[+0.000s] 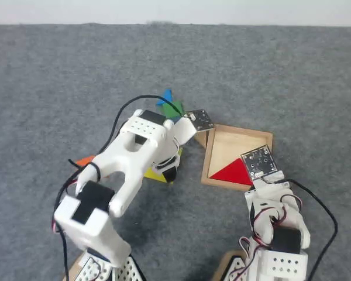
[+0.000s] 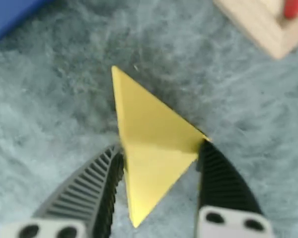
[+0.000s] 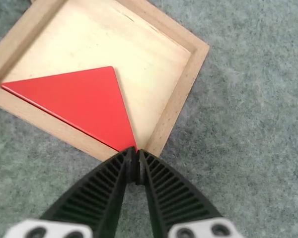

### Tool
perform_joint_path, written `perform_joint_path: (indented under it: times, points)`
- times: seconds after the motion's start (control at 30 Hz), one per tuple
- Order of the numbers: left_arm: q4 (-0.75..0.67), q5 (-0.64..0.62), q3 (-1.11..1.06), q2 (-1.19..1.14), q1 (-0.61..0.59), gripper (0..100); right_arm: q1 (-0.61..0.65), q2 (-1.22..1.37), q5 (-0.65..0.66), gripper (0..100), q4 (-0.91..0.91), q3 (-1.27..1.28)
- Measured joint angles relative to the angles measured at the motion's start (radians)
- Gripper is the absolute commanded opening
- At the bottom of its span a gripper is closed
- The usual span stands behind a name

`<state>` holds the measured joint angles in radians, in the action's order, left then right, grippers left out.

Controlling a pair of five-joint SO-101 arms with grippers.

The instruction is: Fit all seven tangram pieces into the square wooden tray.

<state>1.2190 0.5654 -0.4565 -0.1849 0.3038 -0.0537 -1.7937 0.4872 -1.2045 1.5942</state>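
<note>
Two robot arms work over a bench [image 1: 47, 88] covered in grey felt-like fabric. The left claw [image 2: 161, 148] is closed around a yellow triangle [image 2: 151, 144]. One ribbed black finger [image 2: 97, 186] presses one edge of the piece and the other finger presses the opposite edge, so the triangle sits between them with one tip pointing away from the claw. From overhead, this yellow triangle [image 1: 155, 174] peeks out from under the white left arm, on the grey fabric just beside the wooden tray [image 1: 206, 158] and outside it. The tray is square, pale wood, with a raised rim, and is turned slightly on the bench. Inside it a red triangle [image 1: 231, 171] lies flat, its long edge against the tray wall nearest the arms; the remaining floor of the tray is bare wood. The right claw [image 3: 134, 163] is fully closed with nothing in its grip. Its two fingertips meet over the tray's rim [image 3: 181, 99], right at one sharp corner of the red triangle [image 3: 79, 104]. Beyond the left arm, a blue piece [image 1: 167, 96] and a green piece [image 1: 174, 109] lie close together on the fabric, partly hidden by the arm. An orange piece [image 1: 85, 160] shows at the arm's other side, well away from the tray.
</note>
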Motion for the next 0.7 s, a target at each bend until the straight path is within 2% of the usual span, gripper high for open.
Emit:
perform_joint_path:
  times: [0.5, 0.7]
  points:
    - [0.012, -0.064, -0.285, 0.258, 0.167, 15, 0.000, 0.000, 0.000, 0.9, 0.000, 0.000]
    - [0.015, -0.066, -0.322, 0.308, 0.198, 15, 0.000, 0.000, 0.000, 0.9, 0.000, 0.000]
